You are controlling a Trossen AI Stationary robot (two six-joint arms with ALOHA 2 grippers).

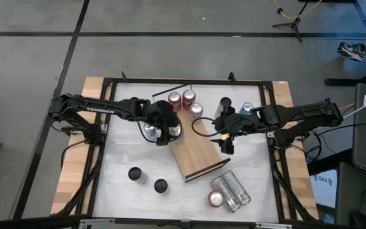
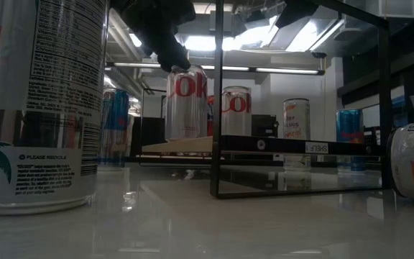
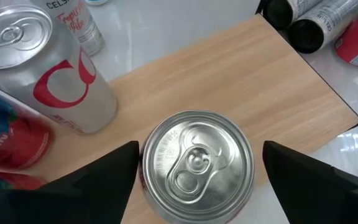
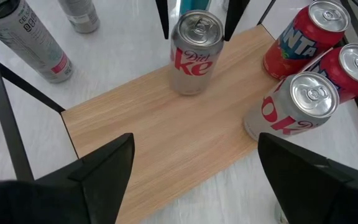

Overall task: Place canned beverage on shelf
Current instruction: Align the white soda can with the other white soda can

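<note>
A silver Diet Coke can with red lettering (image 4: 196, 53) stands upright on the long light-brown wooden shelf board (image 1: 199, 152), near its far end from the thin black rail (image 1: 207, 170). The left gripper (image 3: 194, 171) is directly above it, dark fingers (image 3: 101, 183) spread wide on either side of the can's top with clear gaps (no contact visible in the left wrist view). The right gripper (image 4: 191, 168) hovers over the other part of the board, fingers apart and holding nothing. On the board's far end stand a second silver Coke can (image 4: 297, 109) and two red cans (image 4: 306, 37), one marked Fanta. On the white tabletop (image 1: 126, 191) there are two black-topped cans upright (image 1: 135, 173) and several cans lying on their sides (image 1: 229, 191) near the rail end.
</note>
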